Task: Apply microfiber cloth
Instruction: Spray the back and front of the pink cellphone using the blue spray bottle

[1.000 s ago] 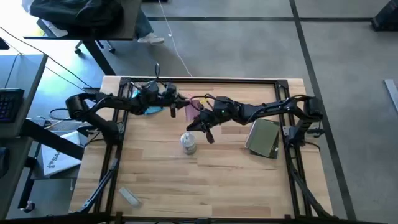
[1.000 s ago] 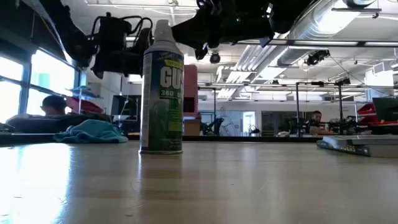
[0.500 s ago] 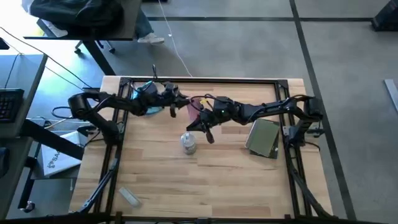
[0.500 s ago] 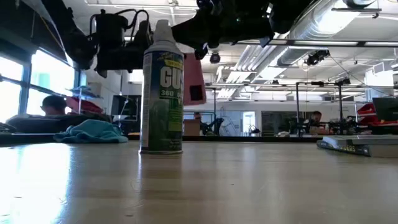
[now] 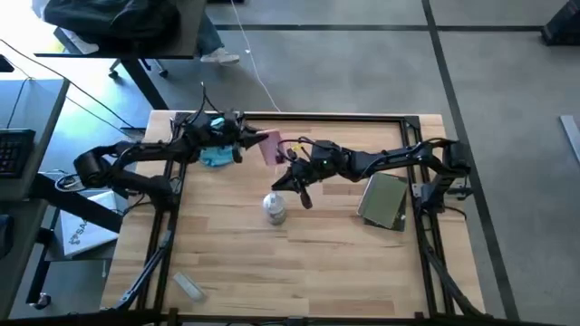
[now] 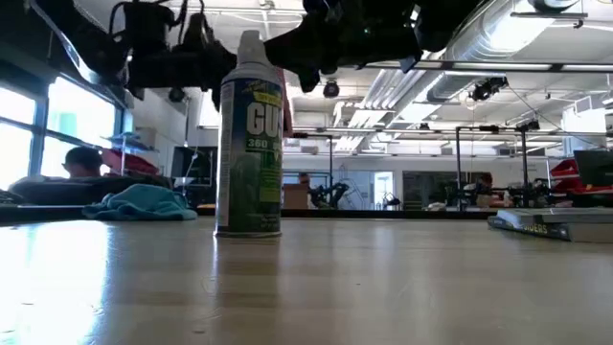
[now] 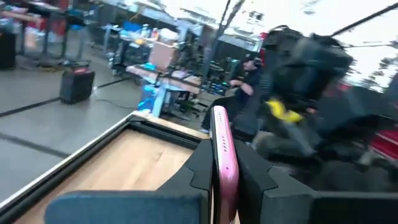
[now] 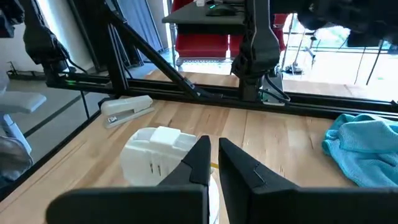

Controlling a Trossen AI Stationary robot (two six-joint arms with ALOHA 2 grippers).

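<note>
My left gripper [image 5: 256, 139], jaws clamped on a pink phone [image 5: 269, 145], hangs just beside the cloth [image 5: 216, 155]; right gripper [image 5: 300, 187], jaws nearly together, waits farther off.

Both arms [image 5: 136, 158] are matte black, jointed and slim, with loose black cables looping above the wrists. The right arm [image 5: 381, 161] ends in flat black angular fingers [image 8: 198, 158].

Grey concrete floor [image 5: 362, 63] around my wooden tabletop [image 5: 299, 254]; bright windows [image 6: 57, 115] at one side, exposed ceiling ducts [image 6: 498, 38] overhead.
</note>
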